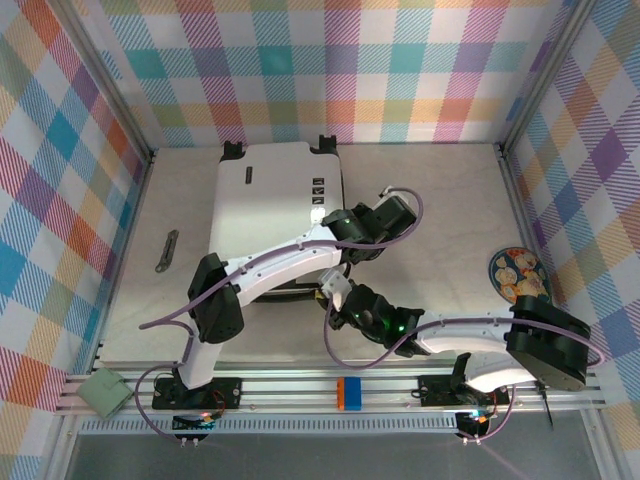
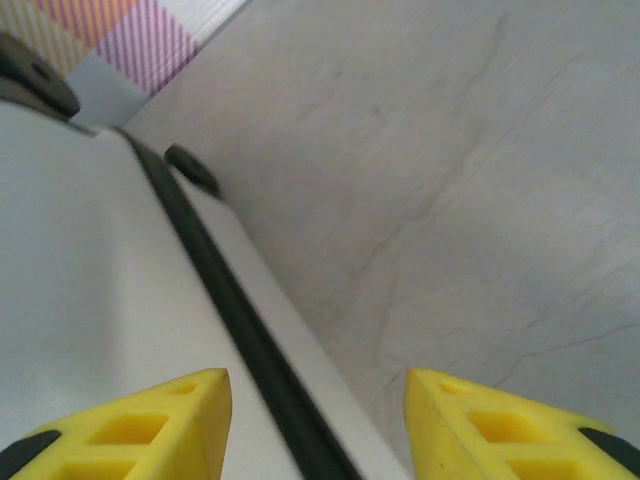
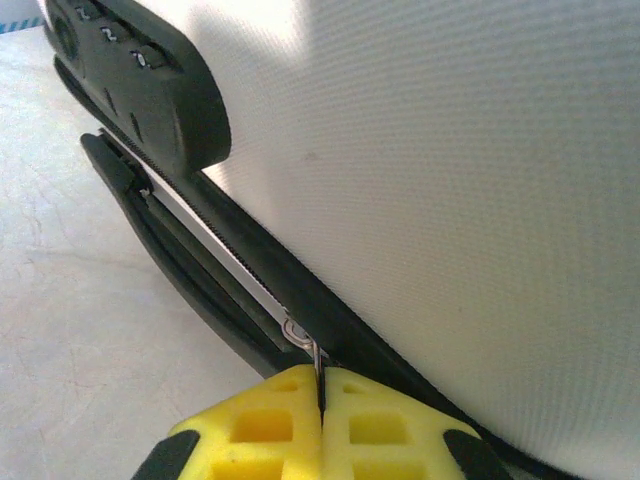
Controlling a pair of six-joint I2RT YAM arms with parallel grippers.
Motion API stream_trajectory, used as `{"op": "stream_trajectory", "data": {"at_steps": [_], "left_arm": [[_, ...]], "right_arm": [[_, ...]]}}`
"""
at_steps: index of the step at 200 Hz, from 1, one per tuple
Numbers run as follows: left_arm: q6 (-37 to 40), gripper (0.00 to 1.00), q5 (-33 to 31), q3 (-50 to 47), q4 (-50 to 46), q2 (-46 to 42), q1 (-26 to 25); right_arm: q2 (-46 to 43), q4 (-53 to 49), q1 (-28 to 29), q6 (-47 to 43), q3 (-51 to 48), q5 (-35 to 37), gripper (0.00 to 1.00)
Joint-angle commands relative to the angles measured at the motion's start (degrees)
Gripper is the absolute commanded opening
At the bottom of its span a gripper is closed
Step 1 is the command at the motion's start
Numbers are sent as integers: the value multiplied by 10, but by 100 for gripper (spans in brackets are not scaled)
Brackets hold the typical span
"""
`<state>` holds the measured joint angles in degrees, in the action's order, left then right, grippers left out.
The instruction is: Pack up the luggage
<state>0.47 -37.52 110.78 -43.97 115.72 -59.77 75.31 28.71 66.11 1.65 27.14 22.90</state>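
Observation:
The luggage (image 1: 265, 195) lies shut on the table, white shell up, its wheels at the far end. My left gripper (image 1: 342, 224) hovers over its right edge. In the left wrist view this gripper (image 2: 318, 400) is open; the white shell (image 2: 90, 260) and its black zipper seam (image 2: 230, 310) run between the yellow fingers, and a wheel (image 2: 190, 168) shows further on. My right gripper (image 1: 334, 285) is at the near right corner. Seen from the right wrist, it (image 3: 322, 400) is shut on the metal zipper pull (image 3: 305, 340), below the white shell (image 3: 450, 150) and the combination lock (image 3: 140, 70).
A patterned plate (image 1: 518, 275) sits by the right wall. A small dark strip (image 1: 167, 250) lies on the table left of the luggage. On the front rail are a blue and orange block (image 1: 348, 393) and a grey-green box (image 1: 105, 392). Plaid walls close three sides.

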Motion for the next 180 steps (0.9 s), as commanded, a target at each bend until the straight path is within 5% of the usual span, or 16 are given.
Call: {"op": "stream_trajectory", "data": {"at_steps": [1,74,107,180], "left_arm": [[-8,48,-51,8,-41,1,13],[-37,41,-68,-75,-33,-25,52],[-48,40,-67,-109,-31,-32,65],[-48,37,-62,-166,-11,-60,79]], "right_arm": [[-31,17,-8,19,-11,36,0],[-81,-6,-10,46,-47,60,0],[-112,-75,-16,129,-54,216,0],[-170,-95,-20,126,-80,210,0]]}}
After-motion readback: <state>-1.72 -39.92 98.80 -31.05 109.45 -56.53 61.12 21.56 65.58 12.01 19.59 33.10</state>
